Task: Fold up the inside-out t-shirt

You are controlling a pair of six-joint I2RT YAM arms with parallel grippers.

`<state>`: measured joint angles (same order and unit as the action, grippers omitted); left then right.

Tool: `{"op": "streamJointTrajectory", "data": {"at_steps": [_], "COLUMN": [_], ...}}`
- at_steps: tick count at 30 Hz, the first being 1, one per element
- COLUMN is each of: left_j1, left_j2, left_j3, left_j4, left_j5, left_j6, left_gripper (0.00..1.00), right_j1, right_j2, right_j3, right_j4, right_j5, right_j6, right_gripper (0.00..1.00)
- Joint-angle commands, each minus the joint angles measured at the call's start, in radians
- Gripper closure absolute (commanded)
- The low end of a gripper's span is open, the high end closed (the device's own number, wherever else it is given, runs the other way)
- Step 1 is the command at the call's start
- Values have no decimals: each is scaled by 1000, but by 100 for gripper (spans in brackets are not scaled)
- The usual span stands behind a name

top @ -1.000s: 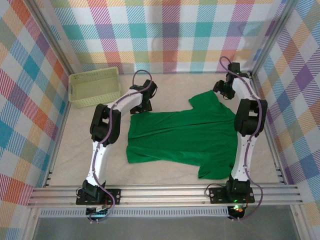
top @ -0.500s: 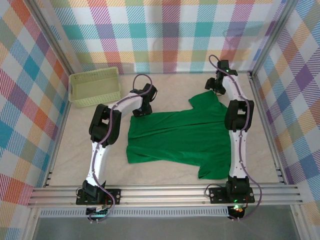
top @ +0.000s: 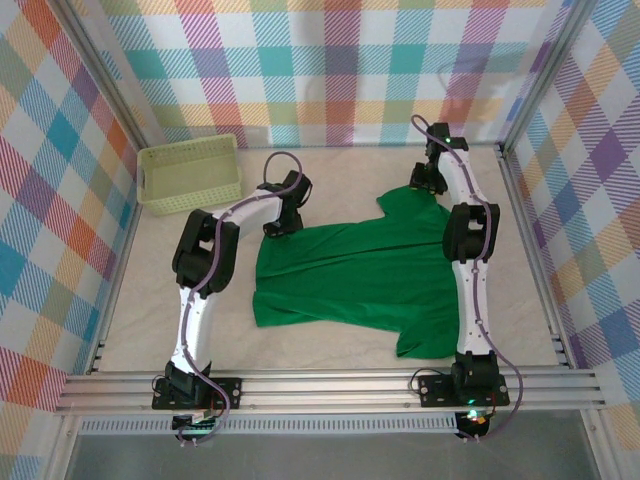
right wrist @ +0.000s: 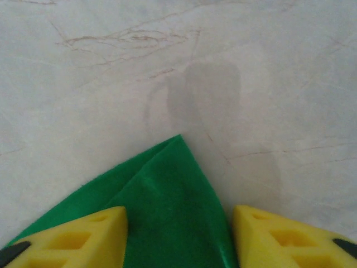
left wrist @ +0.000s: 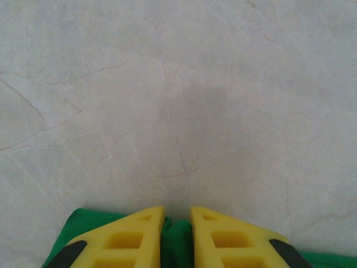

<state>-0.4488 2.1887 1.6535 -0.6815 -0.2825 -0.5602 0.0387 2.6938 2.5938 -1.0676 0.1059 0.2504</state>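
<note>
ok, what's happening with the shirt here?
Two arms are set on a green t-shirt lying flat on the table, no fold made yet. The left gripper is pinched on cloth at the shirt's far hem corner. The right gripper stands open, fingers either side of the far sleeve's tip. A lattice basket sits far left.

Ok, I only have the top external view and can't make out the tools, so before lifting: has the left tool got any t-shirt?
Observer: Yes, the left tool has its yellow fingers nearly together with a fold of the t-shirt between them.
Operator: And the other side?
Observer: The right tool is open, its fingers straddling the sleeve's pointed corner.
Operator: Is that corner lifted?
Observer: No, it lies flat on the table.
</note>
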Motion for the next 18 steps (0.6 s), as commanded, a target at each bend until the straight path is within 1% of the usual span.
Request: {"op": "streamJointTrajectory", "data": {"at_steps": [1, 2, 7, 10, 12, 18], "left_j1": [4, 4, 4, 5, 8, 21], "left_j2": [-46, -50, -74, -86, -93, -118], "left_j3": [-34, -38, -55, -55, -52, -31], "left_j4": [-56, -55, -49, -47, -46, -50], "left_j5": [5, 5, 5, 3, -1, -20], "left_j6": [-2, -3, 6, 9, 13, 30], "left_gripper": [82, 82, 86, 88, 90, 98], "right_j1": [-4, -4, -3, -5, -2, 12], "right_j2": [18, 18, -24, -74, -106, -192], "right_j3": [25, 25, -14, -57, -76, -111], "right_j4": [-57, -59, -28, 25, 56, 141], "right_j5": [17, 16, -1, -25, -35, -45], "right_j6": [-7, -10, -17, -26, -35, -72], "right_gripper": [56, 60, 85, 95, 100, 100]}}
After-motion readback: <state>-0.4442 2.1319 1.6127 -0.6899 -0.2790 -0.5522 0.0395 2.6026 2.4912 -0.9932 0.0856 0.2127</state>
